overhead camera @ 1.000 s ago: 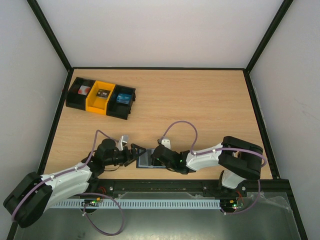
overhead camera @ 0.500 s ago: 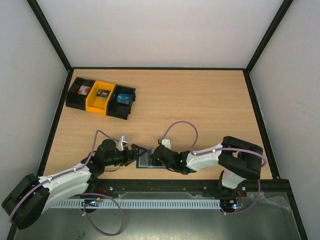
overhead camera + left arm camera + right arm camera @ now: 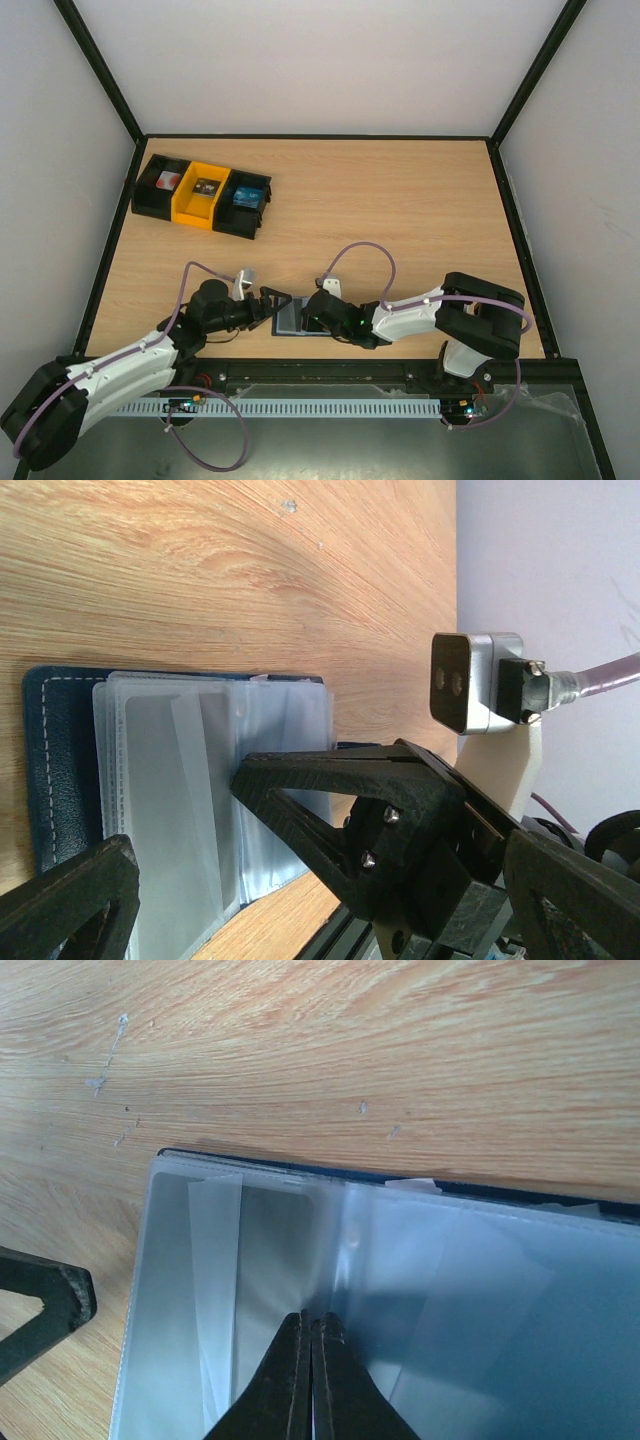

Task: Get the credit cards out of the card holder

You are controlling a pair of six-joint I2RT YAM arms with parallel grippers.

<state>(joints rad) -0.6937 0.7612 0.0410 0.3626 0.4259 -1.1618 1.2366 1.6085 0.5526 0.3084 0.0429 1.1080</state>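
Card holder [image 3: 296, 321] lies opened flat on the tabletop [image 3: 400, 220] at its near edge, between the two arms. The dark blue cover is underneath and the clear plastic sleeves [image 3: 180, 780] fan out on top.

Right jaws: shut, nothing between them. Their fingertips [image 3: 312, 1355] bear down on the sleeves beside the fold, so they act as a pin and not a grip.

Left jaws: spread wide and holding nothing. They sit just beside the holder's left edge, with one finger [image 3: 300, 790] over the sleeves and the other [image 3: 70, 900] off the near side.

Pale panels show inside the sleeves. I cannot tell which are cards and which are empty plastic.

Judged step: the left arm goes for a card while the right arm holds the holder still.

To do it well:
- Keep the right pin near the fold. If it sits over a card's pocket it clamps the card in.
- Bring the left jaws in low and nearly flat to the tabletop, and find the sleeve's open edge first.
- Close on the card's exposed edge only. Catching the sleeve film as well would drag the whole holder.
- Pull straight along the pocket and slowly. The film looks slick and limp, so expect it to bunch.
- If the holder slides, stop and re-pin it.

The black-and-yellow bins [image 3: 203, 195] stand side by side at the far left.
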